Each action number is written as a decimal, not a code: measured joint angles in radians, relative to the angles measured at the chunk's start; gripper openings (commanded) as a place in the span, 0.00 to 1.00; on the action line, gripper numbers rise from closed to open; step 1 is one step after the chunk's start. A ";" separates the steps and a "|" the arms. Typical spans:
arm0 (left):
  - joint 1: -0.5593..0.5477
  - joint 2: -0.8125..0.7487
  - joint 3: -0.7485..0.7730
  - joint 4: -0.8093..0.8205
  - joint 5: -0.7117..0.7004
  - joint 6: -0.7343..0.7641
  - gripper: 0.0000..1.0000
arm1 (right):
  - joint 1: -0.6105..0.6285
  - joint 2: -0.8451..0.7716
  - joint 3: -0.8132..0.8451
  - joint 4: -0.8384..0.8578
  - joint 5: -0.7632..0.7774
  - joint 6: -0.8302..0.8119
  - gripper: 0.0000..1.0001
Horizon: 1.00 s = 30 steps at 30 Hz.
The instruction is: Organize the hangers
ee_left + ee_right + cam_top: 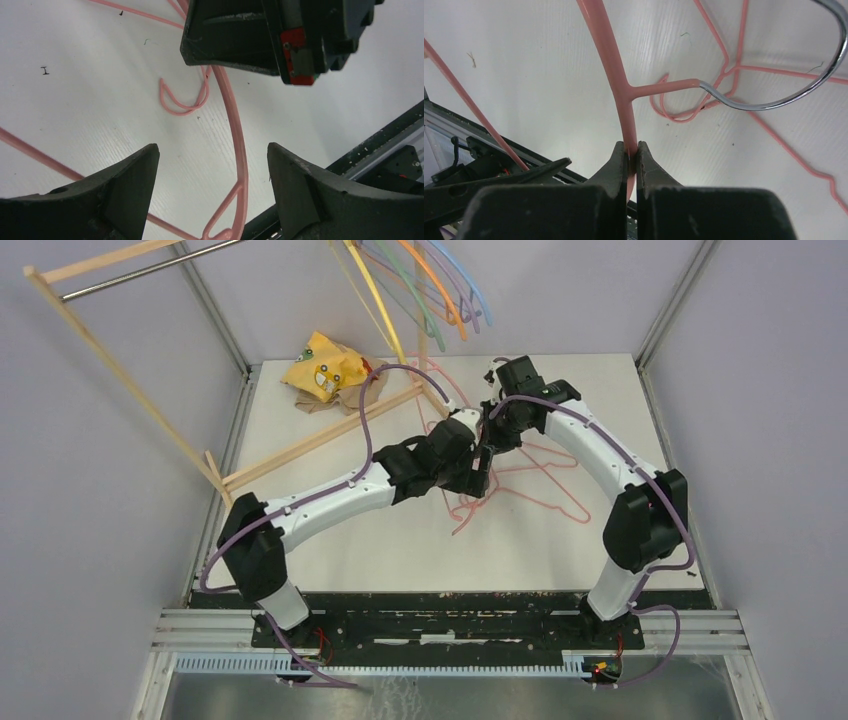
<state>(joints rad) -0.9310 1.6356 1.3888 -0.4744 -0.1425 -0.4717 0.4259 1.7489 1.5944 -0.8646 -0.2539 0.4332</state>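
My right gripper [630, 152] is shut on the thin bar of a pink hanger [616, 75], just below where its chrome hook [774, 102] branches off. The same pink hanger [235, 125] runs between the wide-apart fingers of my left gripper [212, 150], which is open and not touching it. In the top view both grippers meet mid-table, left gripper [480, 475] just under right gripper [490, 435]. Another pink hanger [545, 502] lies flat on the table. Several coloured hangers [440, 285] hang at the back.
A wooden-framed rack [120, 370] with a metal rail [140, 270] leans at the back left. A yellow cloth [325, 370] lies by its foot. The black base rail [450, 605] runs along the table's near edge. Grey walls close both sides.
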 measured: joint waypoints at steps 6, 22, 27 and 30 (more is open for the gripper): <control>-0.031 0.051 0.001 -0.005 -0.117 0.010 0.83 | 0.030 0.000 0.013 -0.040 -0.013 0.030 0.01; -0.087 0.072 -0.138 0.217 -0.279 0.051 0.03 | 0.028 -0.002 0.033 -0.058 -0.026 0.087 0.13; -0.088 0.023 -0.224 0.264 -0.270 0.053 0.03 | 0.040 -0.002 0.033 -0.082 -0.014 0.065 0.67; -0.082 -0.024 -0.312 0.229 -0.277 0.047 0.03 | 0.037 -0.014 0.029 -0.122 0.044 0.024 0.87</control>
<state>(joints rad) -1.0130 1.6115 1.0771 -0.2451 -0.4194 -0.4244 0.4633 1.7348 1.6234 -0.9867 -0.2100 0.4576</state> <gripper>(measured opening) 0.119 0.725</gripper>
